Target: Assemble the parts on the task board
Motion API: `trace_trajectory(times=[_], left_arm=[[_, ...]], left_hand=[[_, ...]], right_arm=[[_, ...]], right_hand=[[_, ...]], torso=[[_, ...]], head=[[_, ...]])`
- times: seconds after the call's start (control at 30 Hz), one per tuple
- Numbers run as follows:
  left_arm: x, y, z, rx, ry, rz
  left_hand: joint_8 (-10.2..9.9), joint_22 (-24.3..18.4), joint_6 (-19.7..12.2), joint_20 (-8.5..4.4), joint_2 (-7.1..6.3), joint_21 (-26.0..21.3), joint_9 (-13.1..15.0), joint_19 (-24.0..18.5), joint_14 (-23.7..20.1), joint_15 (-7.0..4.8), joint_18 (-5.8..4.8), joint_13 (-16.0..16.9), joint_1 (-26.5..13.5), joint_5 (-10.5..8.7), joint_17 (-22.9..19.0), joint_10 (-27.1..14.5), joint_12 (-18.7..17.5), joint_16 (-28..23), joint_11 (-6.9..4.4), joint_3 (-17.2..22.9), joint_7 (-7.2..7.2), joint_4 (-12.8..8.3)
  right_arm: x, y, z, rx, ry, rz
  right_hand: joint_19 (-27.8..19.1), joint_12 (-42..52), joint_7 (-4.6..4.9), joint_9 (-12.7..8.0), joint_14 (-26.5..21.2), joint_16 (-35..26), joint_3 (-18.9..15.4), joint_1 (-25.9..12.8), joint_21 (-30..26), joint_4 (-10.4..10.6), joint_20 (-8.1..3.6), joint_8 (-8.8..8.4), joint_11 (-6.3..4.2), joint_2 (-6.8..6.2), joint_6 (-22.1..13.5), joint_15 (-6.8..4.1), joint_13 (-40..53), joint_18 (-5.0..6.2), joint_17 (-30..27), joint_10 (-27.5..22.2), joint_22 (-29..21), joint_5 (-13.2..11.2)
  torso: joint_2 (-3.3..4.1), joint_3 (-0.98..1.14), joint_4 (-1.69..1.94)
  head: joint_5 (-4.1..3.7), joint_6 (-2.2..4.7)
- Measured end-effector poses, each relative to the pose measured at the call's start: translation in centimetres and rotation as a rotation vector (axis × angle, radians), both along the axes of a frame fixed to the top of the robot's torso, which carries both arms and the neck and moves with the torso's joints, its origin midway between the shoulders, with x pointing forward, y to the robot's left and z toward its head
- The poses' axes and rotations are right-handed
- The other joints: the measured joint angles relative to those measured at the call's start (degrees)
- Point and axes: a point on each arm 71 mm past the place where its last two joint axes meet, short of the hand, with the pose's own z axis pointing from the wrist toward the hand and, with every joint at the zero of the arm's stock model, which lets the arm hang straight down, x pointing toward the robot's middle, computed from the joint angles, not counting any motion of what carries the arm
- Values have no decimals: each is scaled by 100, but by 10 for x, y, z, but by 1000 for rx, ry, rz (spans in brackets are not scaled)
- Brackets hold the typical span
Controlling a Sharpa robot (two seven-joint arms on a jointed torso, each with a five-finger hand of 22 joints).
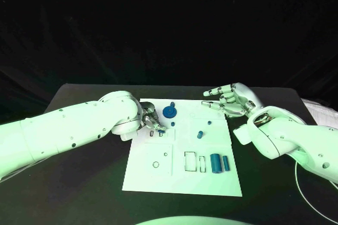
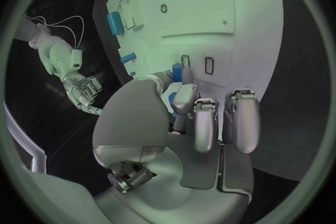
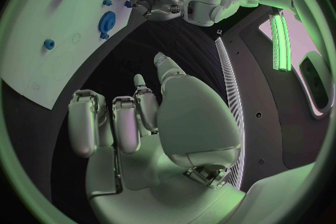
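The white task board (image 1: 181, 178) lies in the middle of the black table. My left hand (image 1: 149, 118) hovers over the board's far left part and pinches a small blue part (image 2: 177, 72) between thumb and a finger, just by two small rectangular slots (image 2: 209, 65). A blue gear (image 1: 170, 112) stands at the board's far edge, beside that hand. A small blue peg (image 1: 200, 134) sits mid-board. Two blue blocks (image 1: 220, 163) stand side by side near the right edge. My right hand (image 1: 229, 100) hangs off the board's far right corner, fingers apart, holding nothing.
Bare black table (image 1: 84, 186) surrounds the board on all sides. A round hole (image 1: 156, 164) and a rectangular outline (image 1: 190, 161) mark the board's near half. A white cable (image 1: 310, 200) trails on the table at the right.
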Motion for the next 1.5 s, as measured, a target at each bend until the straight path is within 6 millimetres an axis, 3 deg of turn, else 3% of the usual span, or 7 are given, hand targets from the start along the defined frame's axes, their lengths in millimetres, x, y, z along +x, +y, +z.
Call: trace_trajectory(times=[1.5], left_arm=[[0,-1,-3,80,11,-64]], left_hand=[[1,3,12,0,-41,0,20,0,0,0,0,4,-41,-37,0,19,0,0,21,104,7,-105]], right_arm=[[-1,2,-2,1,12,14]], right_hand=[[0,-23,0,2,0,0,0,-23,-23,0,0,0,0,24,0,0,-1,0,2,0,-2,-1]], torso=[[4,8,-3]], head=[[52,-65]])
